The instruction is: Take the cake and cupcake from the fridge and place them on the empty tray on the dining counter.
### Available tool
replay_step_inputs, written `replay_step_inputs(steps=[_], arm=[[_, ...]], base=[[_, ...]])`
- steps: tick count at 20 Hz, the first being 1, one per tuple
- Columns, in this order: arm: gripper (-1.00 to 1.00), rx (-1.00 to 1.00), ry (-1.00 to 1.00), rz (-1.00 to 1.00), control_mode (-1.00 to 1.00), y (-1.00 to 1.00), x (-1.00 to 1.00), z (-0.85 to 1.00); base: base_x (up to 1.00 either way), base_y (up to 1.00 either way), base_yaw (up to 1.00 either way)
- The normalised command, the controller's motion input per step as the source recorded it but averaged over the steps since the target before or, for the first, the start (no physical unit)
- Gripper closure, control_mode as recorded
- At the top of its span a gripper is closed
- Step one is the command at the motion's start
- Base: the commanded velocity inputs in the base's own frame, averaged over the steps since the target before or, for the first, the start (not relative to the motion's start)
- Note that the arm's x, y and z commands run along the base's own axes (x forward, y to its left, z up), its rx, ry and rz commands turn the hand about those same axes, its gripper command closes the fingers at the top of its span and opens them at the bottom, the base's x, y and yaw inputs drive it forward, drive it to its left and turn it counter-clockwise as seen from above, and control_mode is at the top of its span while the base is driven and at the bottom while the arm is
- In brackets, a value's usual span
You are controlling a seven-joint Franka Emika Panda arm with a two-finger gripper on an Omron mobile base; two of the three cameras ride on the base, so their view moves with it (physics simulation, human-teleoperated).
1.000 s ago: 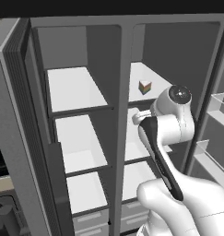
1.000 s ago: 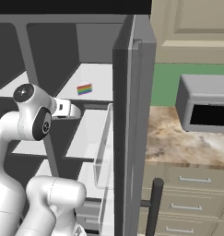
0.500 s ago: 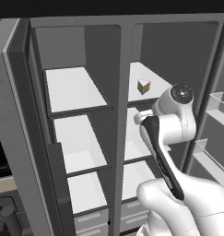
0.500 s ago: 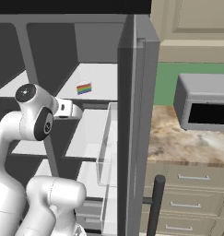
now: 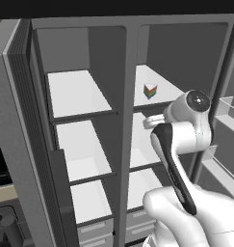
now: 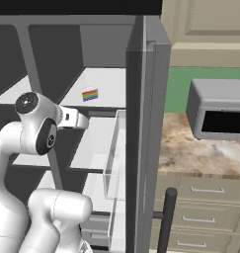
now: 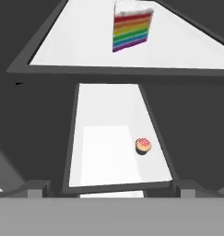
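Observation:
The fridge (image 5: 22,144) stands with both doors open. A rainbow-layered cake (image 5: 150,90) slice rests on the top right shelf, also seen in the right base view as the cake (image 6: 90,94) and in the hand view as the cake (image 7: 132,28). Lower down in the hand view, a pink-frosted cupcake (image 7: 143,145) sits near the right edge of a shelf. My gripper (image 7: 112,190) is open and empty, held in front of the right compartment, just below the cake's shelf and short of both sweets. The tray and the dining counter are out of view.
The open right fridge door (image 6: 141,148) with clear bins stands close on the arm's right. Beyond it a grey microwave (image 6: 218,109) sits on a marbled wall counter (image 6: 190,153). White shelves (image 5: 75,94) fill the left compartment, with grey drawers (image 5: 97,229) at the bottom.
The hand has edged slightly down, to the right and back from the fridge. The cake and cupcake have not moved, and the gripper stays open.

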Motion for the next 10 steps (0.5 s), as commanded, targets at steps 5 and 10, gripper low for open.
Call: replay_step_inputs(steps=[5,10], arm=[[-1.0,0.22,-0.02,-0.04,-1.0,-0.19,-0.16,0.0],[-1.0,0.07,0.14,0.0,-1.0,-0.06,0.05,0.0]], base=[[0.0,0.0,0.0],[0.0,0.0,0.0]])
